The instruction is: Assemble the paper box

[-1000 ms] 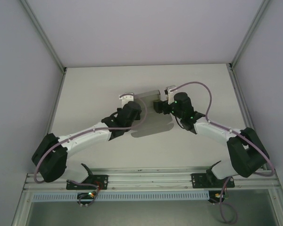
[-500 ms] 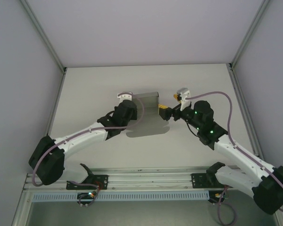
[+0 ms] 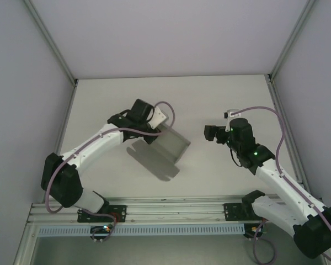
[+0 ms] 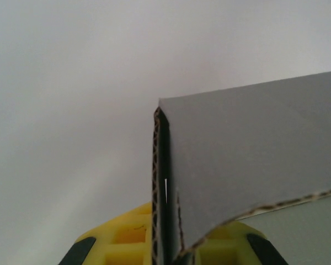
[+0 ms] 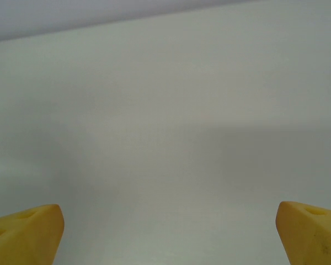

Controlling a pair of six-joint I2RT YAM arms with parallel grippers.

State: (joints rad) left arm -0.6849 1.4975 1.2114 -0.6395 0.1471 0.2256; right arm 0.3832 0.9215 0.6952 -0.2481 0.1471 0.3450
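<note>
Pale walls (image 3: 171,33) close in a light, matte surface (image 3: 231,94), with a metal rail (image 3: 171,210) along its near edge where the two arms are bolted.

The left hand (image 3: 154,128) is clamped narrow on one edge of the box (image 3: 174,144), a piece of grey card held tilted left of the surface's middle. A soft shadow (image 3: 151,163) lies under it and toward the rail. From above, whether the card's low edge touches the surface cannot be told.

In the left wrist view the left hand (image 4: 168,245) pinches the card between its yellow pads (image 4: 124,240). The corrugated cut edge of the box (image 4: 254,171) runs straight up from the grip, and a flat grey panel spreads to the right.

The right hand (image 3: 209,133) hangs to the right, well apart from the box, turned toward it. In its own camera the right hand (image 5: 168,232) stands wide, one yellow fingertip (image 5: 27,232) at each lower corner and bare surface between.
</note>
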